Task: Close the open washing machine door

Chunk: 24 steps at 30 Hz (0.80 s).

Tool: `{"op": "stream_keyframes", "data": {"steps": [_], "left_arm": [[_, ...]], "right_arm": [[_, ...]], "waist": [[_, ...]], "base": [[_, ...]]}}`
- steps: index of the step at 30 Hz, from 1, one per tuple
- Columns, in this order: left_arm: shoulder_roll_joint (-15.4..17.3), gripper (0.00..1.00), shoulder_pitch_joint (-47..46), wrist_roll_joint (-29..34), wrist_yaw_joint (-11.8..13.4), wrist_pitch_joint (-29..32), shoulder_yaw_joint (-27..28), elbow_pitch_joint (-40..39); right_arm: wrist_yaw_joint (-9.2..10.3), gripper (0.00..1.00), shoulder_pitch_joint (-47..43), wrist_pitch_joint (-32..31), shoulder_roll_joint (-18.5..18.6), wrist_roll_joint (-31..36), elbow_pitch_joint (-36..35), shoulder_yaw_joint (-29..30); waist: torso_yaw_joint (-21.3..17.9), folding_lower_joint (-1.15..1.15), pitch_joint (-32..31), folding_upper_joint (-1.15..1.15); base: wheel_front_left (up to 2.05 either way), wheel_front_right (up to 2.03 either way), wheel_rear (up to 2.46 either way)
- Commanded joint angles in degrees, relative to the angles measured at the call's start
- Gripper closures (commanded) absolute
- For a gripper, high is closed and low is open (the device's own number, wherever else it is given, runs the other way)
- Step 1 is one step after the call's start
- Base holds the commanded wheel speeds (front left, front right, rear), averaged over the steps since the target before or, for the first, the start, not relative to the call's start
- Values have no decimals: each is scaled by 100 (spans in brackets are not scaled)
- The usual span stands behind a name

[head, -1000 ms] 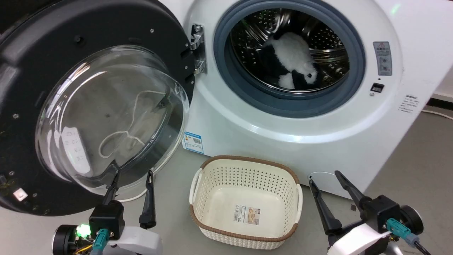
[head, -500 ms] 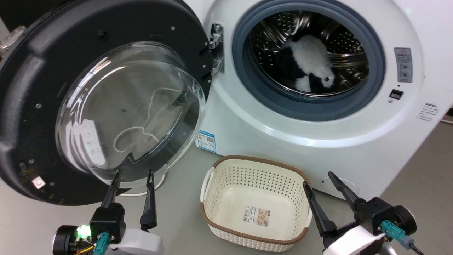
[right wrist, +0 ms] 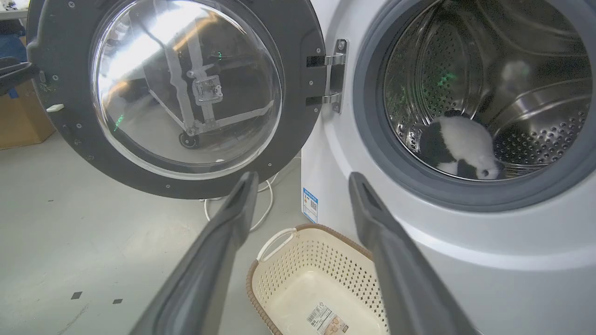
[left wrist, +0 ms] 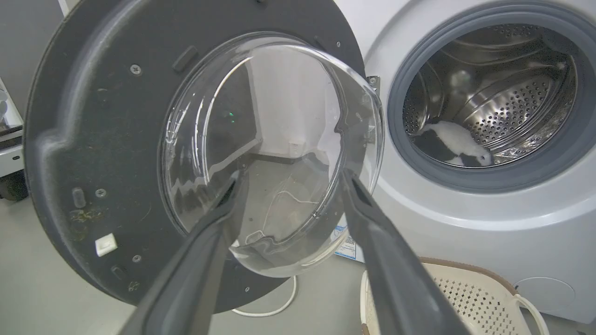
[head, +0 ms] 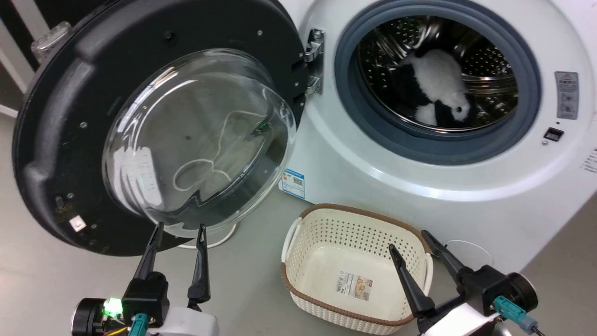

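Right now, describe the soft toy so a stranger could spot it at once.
Find the big white washing machine, its round black-rimmed door swung open. Look past the grey gasket ring into the steel drum: the soft toy lies there, the one furry black-and-white thing amid bare perforated metal.

Place: appeared to be a test lab or workshop bay.
Floor: the floor (right wrist: 93,242) was bare and grey, with small dark marks.
Appliance: a washing machine (head: 354,186) stood free on it, a white cable (left wrist: 288,301) loose alongside.
Surroundings: a cardboard box (right wrist: 21,116) and a wheeled metal frame (right wrist: 195,107) stood nearby.
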<state>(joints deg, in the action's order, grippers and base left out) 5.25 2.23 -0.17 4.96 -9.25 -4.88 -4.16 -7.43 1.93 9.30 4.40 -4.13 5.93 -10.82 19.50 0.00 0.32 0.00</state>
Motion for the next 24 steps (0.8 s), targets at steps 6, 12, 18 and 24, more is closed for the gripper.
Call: {"op": "stream_keyframes", "data": {"steps": [6, 12, 18, 24], "left_arm": [[64, 0, 85, -11, 78, -129, -82, -26], [83, 0, 95, -22, 116, -201, -141, -34], [88, 0, 104, -41, 156, -273, -195, -44], [40, 100, 45, -227, 160, -345, -137, -266]], "right_arm": [[-4, 0, 95, 124, 66, -92, 79, -124], [-4, 0, 96, 196, 79, -124, 112, -179], [-4, 0, 64, 268, 86, -133, 124, -201], [-5, 0, 23, 340, 101, -103, 99, -145]], "waist": [[178, 0, 14, 0], [334, 0, 32, 0], [499, 0, 68, 0], [659, 0, 192, 0]], "base": [[0, 0, 0], [0, 0, 0], [0, 0, 0], [0, 0, 0]]}}
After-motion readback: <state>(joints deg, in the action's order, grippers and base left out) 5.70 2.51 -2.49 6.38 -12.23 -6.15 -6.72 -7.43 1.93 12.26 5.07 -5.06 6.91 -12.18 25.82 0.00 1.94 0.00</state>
